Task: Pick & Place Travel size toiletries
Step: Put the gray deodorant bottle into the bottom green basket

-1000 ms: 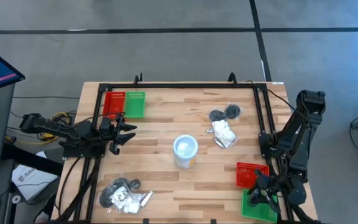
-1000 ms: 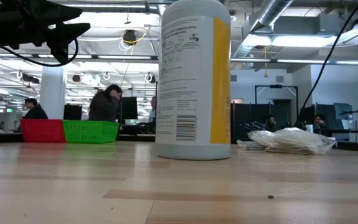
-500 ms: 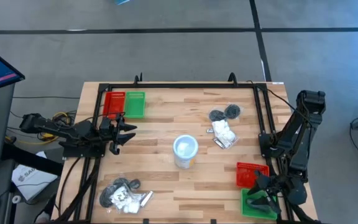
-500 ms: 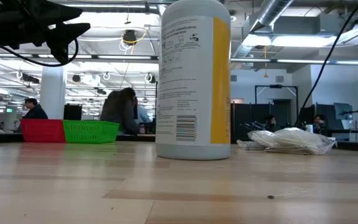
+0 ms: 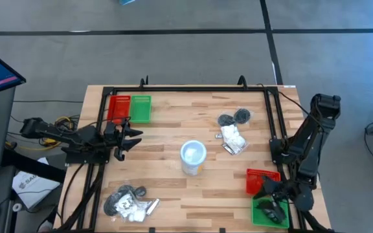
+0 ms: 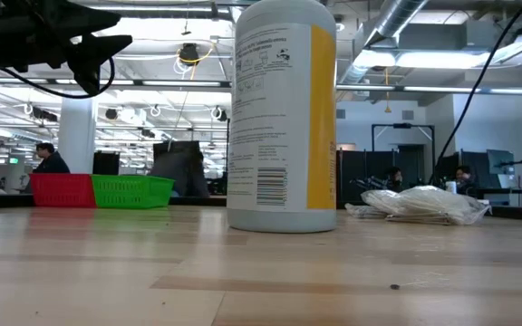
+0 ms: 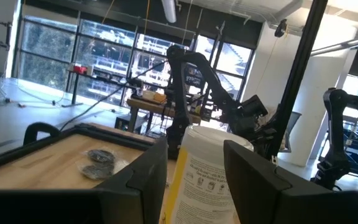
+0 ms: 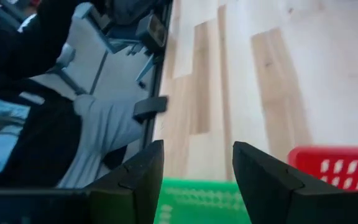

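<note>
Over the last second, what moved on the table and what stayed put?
Only the right gripper shifted a little over the green tray at the near right corner; its open fingers hold nothing in view. The left gripper stayed parked near the left edge, open and empty. The white canister, both toiletry piles and the trays did not move. Behind the table, a person has passed out of sight.

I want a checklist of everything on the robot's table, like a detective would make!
Surface: wooden table, black frame round it.
Job's things: one toiletries pile right of middle, another pile near the front left edge.
Clutter: white canister mid-table; red tray and green tray at back left; second red tray and second green tray at front right.
Grippers: left gripper open, empty, at the left edge; right gripper open, empty, over the front green tray.
Cables: bundle left of the table.
Surroundings: grey floor.
</note>
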You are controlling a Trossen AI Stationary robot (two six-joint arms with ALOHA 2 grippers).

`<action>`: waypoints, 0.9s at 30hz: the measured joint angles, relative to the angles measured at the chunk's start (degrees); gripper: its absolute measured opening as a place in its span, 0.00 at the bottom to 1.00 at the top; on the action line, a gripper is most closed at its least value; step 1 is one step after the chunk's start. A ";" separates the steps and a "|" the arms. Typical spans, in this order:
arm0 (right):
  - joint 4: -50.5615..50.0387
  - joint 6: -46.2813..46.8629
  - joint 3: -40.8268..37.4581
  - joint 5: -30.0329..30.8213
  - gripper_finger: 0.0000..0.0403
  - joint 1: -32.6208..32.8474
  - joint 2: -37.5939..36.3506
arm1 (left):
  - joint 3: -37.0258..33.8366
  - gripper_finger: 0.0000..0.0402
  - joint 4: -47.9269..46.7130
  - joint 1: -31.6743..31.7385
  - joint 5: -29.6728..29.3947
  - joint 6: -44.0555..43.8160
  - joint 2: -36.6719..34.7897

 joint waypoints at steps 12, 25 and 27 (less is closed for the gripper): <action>0.25 -9.49 0.00 -0.41 0.42 -8.29 -3.87 | 0.00 0.37 3.28 -0.02 10.63 -9.51 12.56; 0.00 -18.31 0.00 -0.44 0.40 -15.12 -8.85 | 0.00 0.37 7.89 -8.89 17.07 -19.34 20.37; -0.09 -18.57 0.00 -0.44 0.40 -16.08 -8.90 | 0.00 0.37 8.03 -11.20 15.26 -21.00 21.42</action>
